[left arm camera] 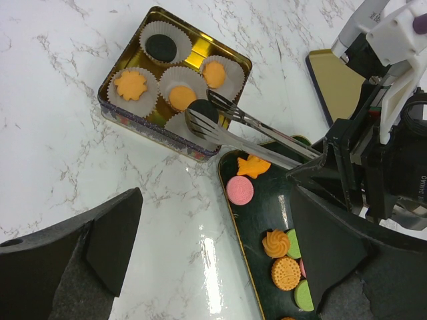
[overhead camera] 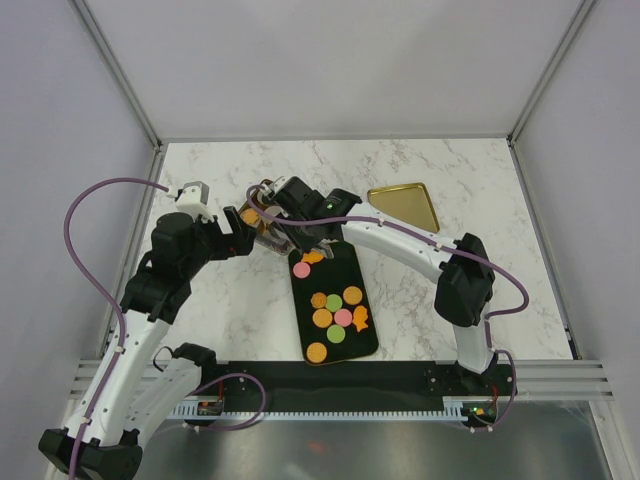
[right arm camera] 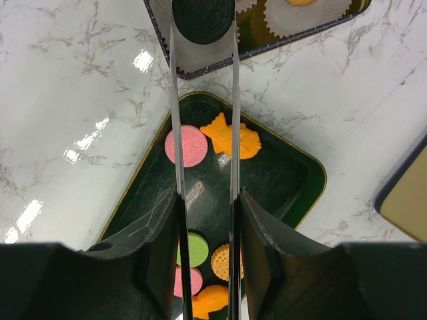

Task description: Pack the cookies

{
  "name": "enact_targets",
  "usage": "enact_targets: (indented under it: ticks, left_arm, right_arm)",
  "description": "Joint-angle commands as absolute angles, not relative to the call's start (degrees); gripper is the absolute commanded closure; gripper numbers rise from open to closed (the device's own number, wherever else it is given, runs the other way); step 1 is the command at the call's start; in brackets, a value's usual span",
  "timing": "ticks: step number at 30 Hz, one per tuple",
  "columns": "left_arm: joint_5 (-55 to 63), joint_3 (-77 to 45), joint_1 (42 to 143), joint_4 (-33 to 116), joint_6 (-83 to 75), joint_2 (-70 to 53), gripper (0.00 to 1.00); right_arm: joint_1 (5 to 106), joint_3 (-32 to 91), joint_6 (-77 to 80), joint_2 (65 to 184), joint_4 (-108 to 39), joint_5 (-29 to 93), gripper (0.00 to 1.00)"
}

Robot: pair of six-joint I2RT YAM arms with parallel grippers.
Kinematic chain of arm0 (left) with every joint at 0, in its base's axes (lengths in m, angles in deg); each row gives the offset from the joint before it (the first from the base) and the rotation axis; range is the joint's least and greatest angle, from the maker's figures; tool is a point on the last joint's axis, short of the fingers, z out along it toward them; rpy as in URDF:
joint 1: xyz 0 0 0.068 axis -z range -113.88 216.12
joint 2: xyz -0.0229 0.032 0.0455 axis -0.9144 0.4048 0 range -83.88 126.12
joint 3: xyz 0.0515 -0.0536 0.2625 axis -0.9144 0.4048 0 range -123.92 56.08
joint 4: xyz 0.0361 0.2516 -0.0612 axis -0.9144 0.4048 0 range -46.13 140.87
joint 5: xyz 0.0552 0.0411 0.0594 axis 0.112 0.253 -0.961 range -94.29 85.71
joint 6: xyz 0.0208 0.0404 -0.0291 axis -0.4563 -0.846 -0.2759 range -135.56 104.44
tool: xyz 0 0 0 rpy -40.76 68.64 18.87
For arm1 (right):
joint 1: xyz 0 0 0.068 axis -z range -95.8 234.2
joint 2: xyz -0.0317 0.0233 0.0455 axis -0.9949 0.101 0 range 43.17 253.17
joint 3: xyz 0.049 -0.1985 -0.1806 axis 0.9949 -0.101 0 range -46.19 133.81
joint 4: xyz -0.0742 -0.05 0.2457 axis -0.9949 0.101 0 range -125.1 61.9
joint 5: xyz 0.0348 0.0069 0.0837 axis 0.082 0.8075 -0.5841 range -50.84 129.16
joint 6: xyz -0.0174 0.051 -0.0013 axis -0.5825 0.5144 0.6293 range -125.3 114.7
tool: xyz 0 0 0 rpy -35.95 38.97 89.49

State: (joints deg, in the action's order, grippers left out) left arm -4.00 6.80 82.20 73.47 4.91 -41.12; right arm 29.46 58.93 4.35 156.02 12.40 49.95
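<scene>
Orange, pink and green cookies [overhead camera: 340, 315] lie on a dark green tray [overhead camera: 335, 275]. A pink round one [right arm camera: 186, 145] and an orange fish [right arm camera: 233, 139] lie at its far end. My right gripper [right arm camera: 205, 200] is shut on metal tongs [right arm camera: 177, 133]. The tong tips pinch a dark round cookie [left arm camera: 202, 110] over a white paper cup at the near corner of a gold tin [left arm camera: 120, 113]. Other cups there hold a dark cookie [left arm camera: 161, 45] and orange ones [left arm camera: 181, 97]. My left gripper [left arm camera: 220, 240] hangs open and empty over the table beside the tray's left edge.
A gold lid [overhead camera: 403, 205] lies on the marble table to the right of the tin, behind the tray. The right arm reaches over the tray's far end. Grey walls stand on three sides of the table.
</scene>
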Motion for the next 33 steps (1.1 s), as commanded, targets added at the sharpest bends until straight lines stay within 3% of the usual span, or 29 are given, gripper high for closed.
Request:
enact_targets:
  ticks: [1,33]
  left_arm:
    - [-3.50,7.30,81.77,71.03,5.45,-41.17,0.00]
    - [-3.41,7.38,81.68,71.03,5.53,-41.43,0.00]
  right_arm:
    - [29.54,58.58,4.37,155.05,10.60,49.62,0.61]
    - [29.62,57.43,4.46,153.38,11.30,48.13,0.46]
